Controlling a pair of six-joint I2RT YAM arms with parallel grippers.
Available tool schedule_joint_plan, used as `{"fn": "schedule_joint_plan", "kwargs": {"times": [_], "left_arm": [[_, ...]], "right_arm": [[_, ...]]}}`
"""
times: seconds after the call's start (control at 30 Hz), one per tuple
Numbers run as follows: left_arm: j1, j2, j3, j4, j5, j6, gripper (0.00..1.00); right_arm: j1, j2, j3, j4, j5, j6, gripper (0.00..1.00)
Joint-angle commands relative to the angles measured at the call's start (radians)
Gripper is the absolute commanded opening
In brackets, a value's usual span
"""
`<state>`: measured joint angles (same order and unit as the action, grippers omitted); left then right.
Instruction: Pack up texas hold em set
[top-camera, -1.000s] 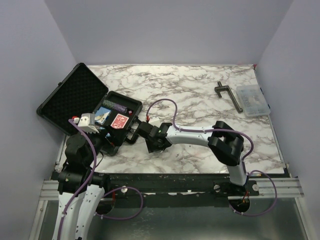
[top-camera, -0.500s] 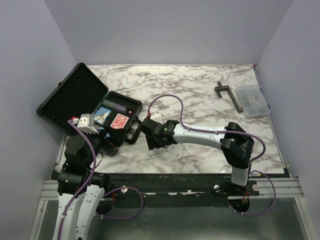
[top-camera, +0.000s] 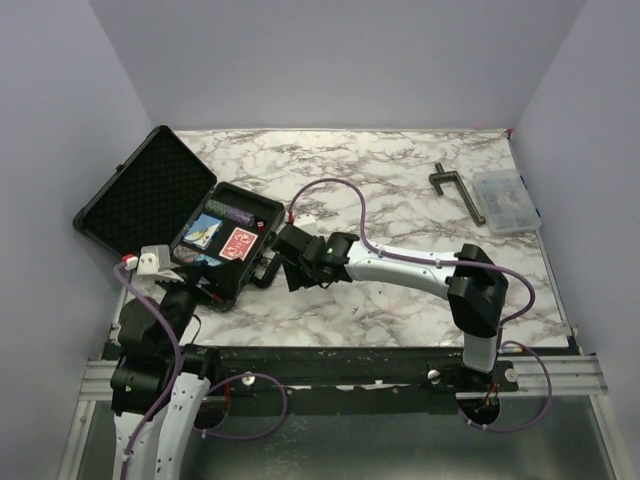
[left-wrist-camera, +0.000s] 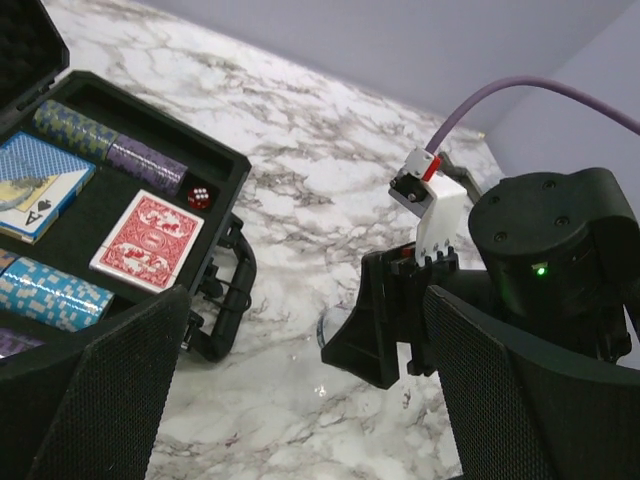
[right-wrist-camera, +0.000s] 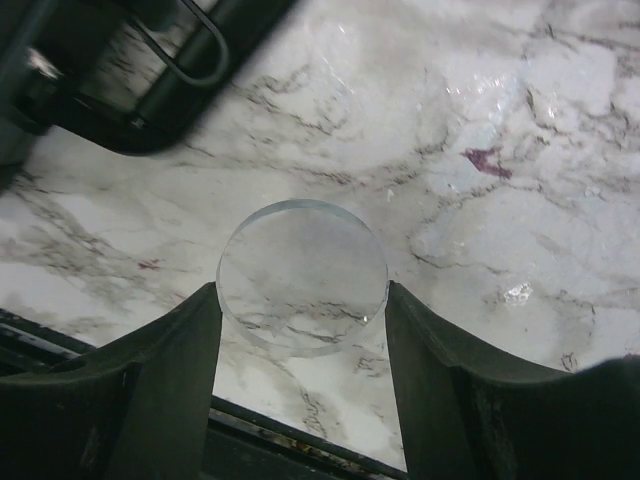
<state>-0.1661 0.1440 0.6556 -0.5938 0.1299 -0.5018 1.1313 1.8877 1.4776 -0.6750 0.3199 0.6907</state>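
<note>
- On the left side of the marble table (top-camera: 400, 200), the black case (left-wrist-camera: 180, 136) is lying open, with its foam-lined lid (top-camera: 145, 195) leaning back towards the far left.
- Inside the tray, a red-backed card deck (left-wrist-camera: 147, 240) is lying flat. A blue deck (left-wrist-camera: 40, 185) is sitting to its left, and a small red die (left-wrist-camera: 198, 196) is resting just beyond the red deck.
- Chip stacks are lying on their sides in the tray: a blue-green one (left-wrist-camera: 68, 122) and a purple one (left-wrist-camera: 147, 160) along the far wall, and a light-blue one (left-wrist-camera: 55, 290) at the near edge.
- The case handle (left-wrist-camera: 232, 290) is sticking out from the tray's right wall.
- Just right of that handle, the right gripper (right-wrist-camera: 300, 290) is pointing down at the table, partly closed, with both fingers pressing the rim of a clear round disc (right-wrist-camera: 303, 270). Whether the disc is touching the marble I cannot tell.
- The left gripper (left-wrist-camera: 305, 295) is hanging near the case's near side, its jaws spread wide and gripping nothing.
- Well apart, at the far right, a dark T-shaped clamp (top-camera: 458, 190) is lying beside a clear plastic box (top-camera: 505, 200).
</note>
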Motion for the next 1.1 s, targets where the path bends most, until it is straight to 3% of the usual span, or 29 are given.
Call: {"fn": "schedule_joint_plan", "kwargs": {"times": [0.0, 0.23, 0.7, 1.07], "left_arm": [[-0.004, -0.111, -0.038, 0.034, -0.081, -0.038, 0.99], [-0.003, -0.212, -0.053, 0.056, -0.113, -0.044, 0.99], [-0.005, -0.244, -0.038, 0.043, -0.122, -0.04, 0.99], [-0.003, -0.248, -0.025, -0.046, -0.414, -0.109, 0.99]], "right_arm": [[0.008, 0.029, 0.112, 0.007, 0.002, -0.043, 0.51], [0.007, 0.131, 0.296, -0.022, 0.004, -0.093, 0.5], [0.007, 0.345, 0.598, -0.031, 0.013, -0.171, 0.51], [0.007, 0.419, 0.66, 0.052, 0.024, -0.23, 0.52]]}}
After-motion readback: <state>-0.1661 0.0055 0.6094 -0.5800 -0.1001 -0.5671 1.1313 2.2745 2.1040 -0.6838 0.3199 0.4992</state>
